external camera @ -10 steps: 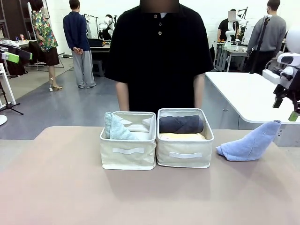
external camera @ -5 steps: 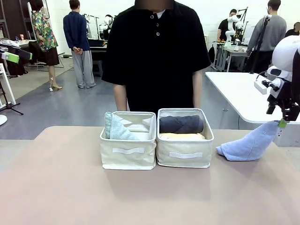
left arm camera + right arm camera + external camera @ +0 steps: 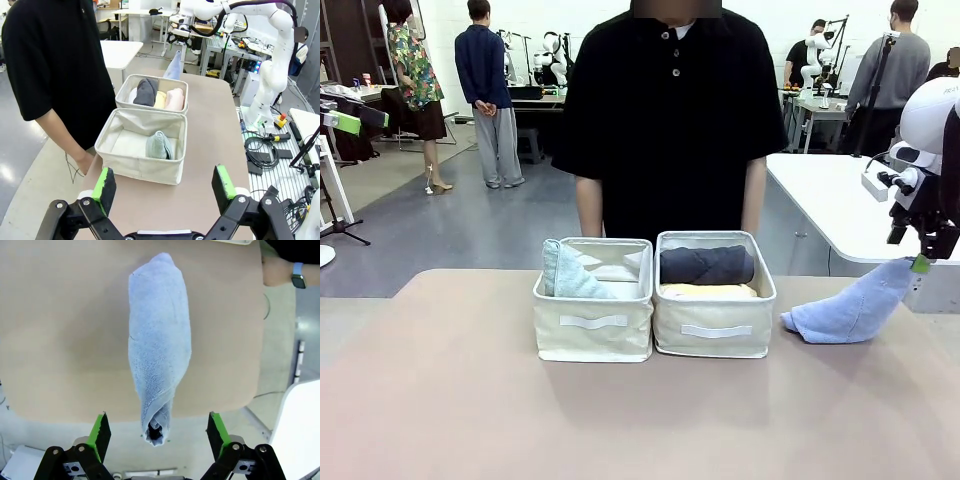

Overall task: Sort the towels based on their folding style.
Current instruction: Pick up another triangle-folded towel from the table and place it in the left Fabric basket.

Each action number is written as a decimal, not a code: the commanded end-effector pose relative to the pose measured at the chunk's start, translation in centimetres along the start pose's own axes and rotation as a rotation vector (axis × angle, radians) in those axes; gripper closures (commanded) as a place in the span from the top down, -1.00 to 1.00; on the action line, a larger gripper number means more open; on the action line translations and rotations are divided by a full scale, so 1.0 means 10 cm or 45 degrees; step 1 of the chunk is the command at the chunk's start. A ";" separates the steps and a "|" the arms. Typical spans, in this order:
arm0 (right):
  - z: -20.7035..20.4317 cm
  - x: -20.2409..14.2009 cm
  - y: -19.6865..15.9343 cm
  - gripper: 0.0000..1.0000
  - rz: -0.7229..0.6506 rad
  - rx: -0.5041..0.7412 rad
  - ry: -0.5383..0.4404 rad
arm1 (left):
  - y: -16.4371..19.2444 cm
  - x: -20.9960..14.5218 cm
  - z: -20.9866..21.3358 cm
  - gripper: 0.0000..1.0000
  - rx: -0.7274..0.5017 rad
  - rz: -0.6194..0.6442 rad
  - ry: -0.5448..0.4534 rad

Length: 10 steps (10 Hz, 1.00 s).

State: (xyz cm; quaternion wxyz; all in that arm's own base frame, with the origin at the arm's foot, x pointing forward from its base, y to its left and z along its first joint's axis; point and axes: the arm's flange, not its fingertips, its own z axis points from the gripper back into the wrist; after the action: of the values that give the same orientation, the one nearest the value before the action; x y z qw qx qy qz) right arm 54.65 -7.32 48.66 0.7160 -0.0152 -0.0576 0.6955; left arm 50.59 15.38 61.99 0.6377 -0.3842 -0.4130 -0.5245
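A light blue cone towel point(image 3: 848, 308) lies on the table to the right of the bins, its narrow tip raised toward my right gripper point(image 3: 923, 262). From the right wrist, that towel point(image 3: 159, 350) stretches away and its tip sits between the open fingers of my right gripper point(image 3: 158, 434). The left bin point(image 3: 592, 338) holds a teal-green cone towel point(image 3: 570, 275). The right bin point(image 3: 715, 342) holds a dark grey roll point(image 3: 707, 265) over a yellow one point(image 3: 708, 291); a pink roll point(image 3: 174, 98) lies beside them. My left gripper point(image 3: 164, 184) hangs open above the table, short of the bins.
A person in a black shirt point(image 3: 660, 120) stands at the far edge behind the bins, one hand with a watch point(image 3: 281, 270) near the table edge. A white table point(image 3: 850, 205) stands at the back right. Cables and gear point(image 3: 267, 150) lie on the floor beyond the table's side.
My right arm came in from the far right and lowered onto the blue towel's raised tip, then held still. The person shifted slightly.
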 end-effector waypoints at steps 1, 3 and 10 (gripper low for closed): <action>0.00 0.00 0.00 1.00 0.001 -0.003 0.000 | -0.02 0.00 -0.01 1.00 0.012 0.003 0.033; -0.28 -0.05 -0.23 1.00 -0.051 0.152 -0.094 | -0.02 0.00 -0.01 1.00 0.012 0.003 0.033; -0.51 -0.04 -0.36 -0.20 0.015 0.171 -0.118 | -0.02 0.00 -0.01 1.00 0.012 0.003 0.033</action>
State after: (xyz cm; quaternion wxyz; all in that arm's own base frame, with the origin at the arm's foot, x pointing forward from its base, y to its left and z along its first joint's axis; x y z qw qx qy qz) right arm 58.56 -7.21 43.85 0.7179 0.0535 -0.0347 0.6932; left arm 50.59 15.38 61.99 0.6377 -0.3842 -0.4131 -0.5245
